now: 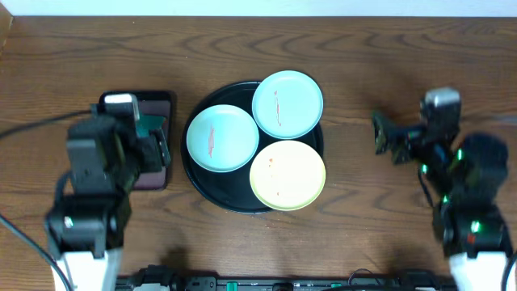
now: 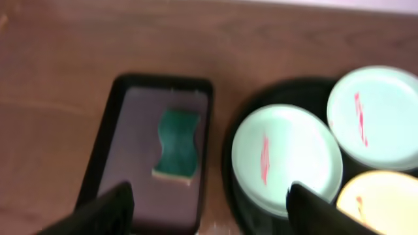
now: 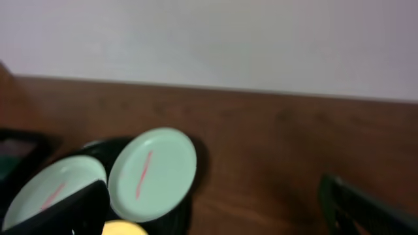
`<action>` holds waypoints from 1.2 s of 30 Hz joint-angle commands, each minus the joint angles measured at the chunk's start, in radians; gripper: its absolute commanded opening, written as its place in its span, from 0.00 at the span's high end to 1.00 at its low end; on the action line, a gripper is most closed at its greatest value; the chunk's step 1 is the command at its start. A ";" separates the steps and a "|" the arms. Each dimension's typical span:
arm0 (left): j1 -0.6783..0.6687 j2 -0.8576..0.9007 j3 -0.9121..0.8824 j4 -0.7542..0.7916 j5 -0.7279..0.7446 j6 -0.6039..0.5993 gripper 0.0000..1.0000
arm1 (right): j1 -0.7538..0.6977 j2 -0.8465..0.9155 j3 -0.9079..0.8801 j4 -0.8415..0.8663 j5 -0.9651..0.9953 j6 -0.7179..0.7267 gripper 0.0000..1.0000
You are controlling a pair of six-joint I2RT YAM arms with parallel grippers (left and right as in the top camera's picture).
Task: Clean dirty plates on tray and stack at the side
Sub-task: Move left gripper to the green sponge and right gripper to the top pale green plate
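A wooden bench [image 1: 363,48] seen from above, with a robot arm at each side. In the middle sits a round, glossy black tray [image 1: 212,187] carrying all three plates, crowded edge to edge. The left mint plate [image 1: 222,137] lies wholly inside the rim and bears a thin red streak. The far mint plate [image 1: 287,103] also has a red streak and hangs over the tray's far right edge. The yellow plate [image 1: 287,175] sits nearest the robot (faint reddish specks on it) and overhangs the tray's near right edge.

Just left of the black tray lies a dark maroon rectangular tray [image 2: 130,150] holding a wavy green sponge [image 2: 177,143]. The left fingers [image 2: 108,209] hang above this maroon tray, spread wide apart and holding nothing.

The right fingers [image 3: 366,205] are well to the right of the black tray, pointed toward it, also spread apart and holding nothing.
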State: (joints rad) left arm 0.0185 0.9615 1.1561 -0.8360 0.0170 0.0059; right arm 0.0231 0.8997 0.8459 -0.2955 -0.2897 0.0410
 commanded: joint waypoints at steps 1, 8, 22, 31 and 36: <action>-0.003 0.105 0.151 -0.086 0.003 0.015 0.25 | 0.004 0.132 0.160 -0.083 -0.031 -0.016 0.01; -0.003 0.248 0.267 -0.169 0.050 -0.022 0.25 | 0.004 0.359 0.368 -0.283 -0.042 -0.057 0.01; -0.002 0.315 0.267 -0.094 0.066 -0.021 0.25 | 0.116 0.541 0.383 -0.179 -0.197 0.246 0.01; -0.002 0.320 0.266 -0.111 -0.037 -0.022 0.25 | 0.282 0.877 0.796 -0.472 -0.159 0.320 0.03; -0.002 0.320 0.262 -0.113 -0.036 -0.022 0.25 | 0.360 1.017 0.944 -0.614 -0.006 0.380 0.23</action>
State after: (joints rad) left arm 0.0177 1.2739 1.4010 -0.9428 0.0025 -0.0032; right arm 0.3336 1.8542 1.7245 -0.8734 -0.4091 0.3531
